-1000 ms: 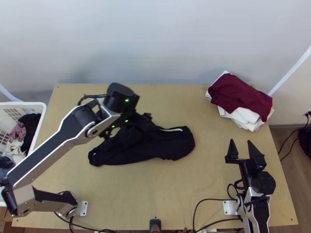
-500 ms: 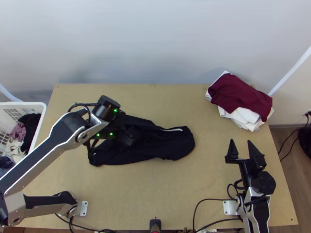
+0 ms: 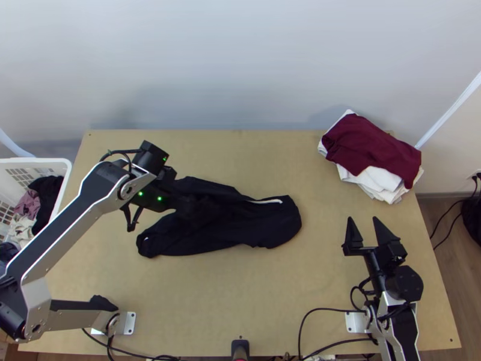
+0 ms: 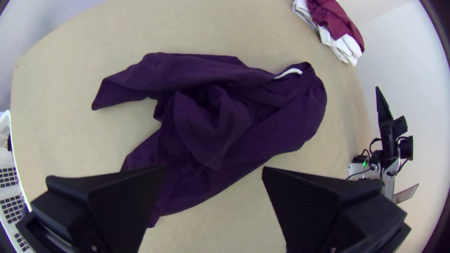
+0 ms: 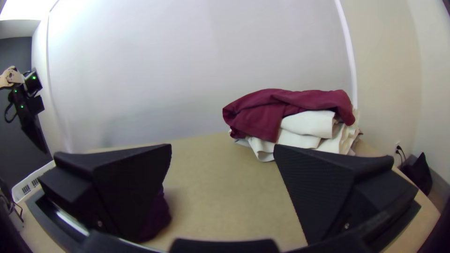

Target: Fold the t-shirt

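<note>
- my left claw (image 3: 157, 218): fingers apart, over the dark t-shirt's (image 3: 240, 225) left end.
- t-shirt bunched left of tabletop's (image 3: 240, 289) centre.
- my right claw (image 3: 363, 220): fingers apart, near right edge.
- folded clothes (image 3: 373, 147), far right corner; pale wall (image 3: 240, 66) beyond.

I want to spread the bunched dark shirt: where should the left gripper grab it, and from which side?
Probably the narrow flap sticking out of the shirt on the basket side, with the left gripper lowered from above there. It tapers to a loose tip outside the bunched middle, so it should pinch cleanly.
</note>
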Controlling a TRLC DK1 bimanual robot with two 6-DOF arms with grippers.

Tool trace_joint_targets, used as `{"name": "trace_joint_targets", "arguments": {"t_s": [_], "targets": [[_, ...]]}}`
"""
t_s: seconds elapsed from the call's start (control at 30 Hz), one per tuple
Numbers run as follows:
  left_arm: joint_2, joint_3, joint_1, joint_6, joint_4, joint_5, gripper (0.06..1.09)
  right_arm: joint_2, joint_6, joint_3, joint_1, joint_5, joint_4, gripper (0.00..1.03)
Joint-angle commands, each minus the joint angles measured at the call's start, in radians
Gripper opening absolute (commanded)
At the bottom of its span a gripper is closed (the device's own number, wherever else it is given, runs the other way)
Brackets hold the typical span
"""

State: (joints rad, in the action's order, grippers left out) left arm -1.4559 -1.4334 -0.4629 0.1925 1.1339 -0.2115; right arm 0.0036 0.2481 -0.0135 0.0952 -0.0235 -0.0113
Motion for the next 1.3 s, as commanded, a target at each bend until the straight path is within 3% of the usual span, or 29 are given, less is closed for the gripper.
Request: {"name": "trace_joint_targets", "arguments": {"t_s": [0.0,0.1,0.2,0.3,0.5,0.8,1.07,1.27], "targets": [[-0.009,0.044,0.035,-0.007,-0.003,-0.051,1.04,-0.005,0.034,0.006,0.057,0.000,0.020,0.98],[-0.009,0.076,0.067,-0.005,-0.008,-0.108,1.04,-0.005,0.033,0.004,0.138,0.023,0.025,0.98],[0.017,0.146,0.113,-0.007,-0.072,-0.166,1.04,-0.007,0.033,0.004,0.135,0.039,0.024,0.98],[0.051,0.214,0.142,-0.015,-0.148,-0.164,1.04,-0.007,0.033,-0.008,0.083,0.040,0.020,0.98],[0.066,0.272,0.193,-0.036,-0.217,-0.166,1.04,0.036,-0.052,-0.095,0.069,0.040,0.001,0.98],[0.112,0.340,0.245,-0.019,-0.281,-0.216,1.04,0.570,-0.073,-0.533,0.152,0.017,0.171,0.98],[0.272,0.403,0.326,-0.001,-0.280,-0.279,1.04,0.932,-0.158,-0.947,0.394,-0.029,0.369,0.98],[0.381,0.458,0.371,0.019,-0.280,-0.281,1.04,1.187,-0.233,-1.166,0.564,-0.044,0.399,0.98]]}}
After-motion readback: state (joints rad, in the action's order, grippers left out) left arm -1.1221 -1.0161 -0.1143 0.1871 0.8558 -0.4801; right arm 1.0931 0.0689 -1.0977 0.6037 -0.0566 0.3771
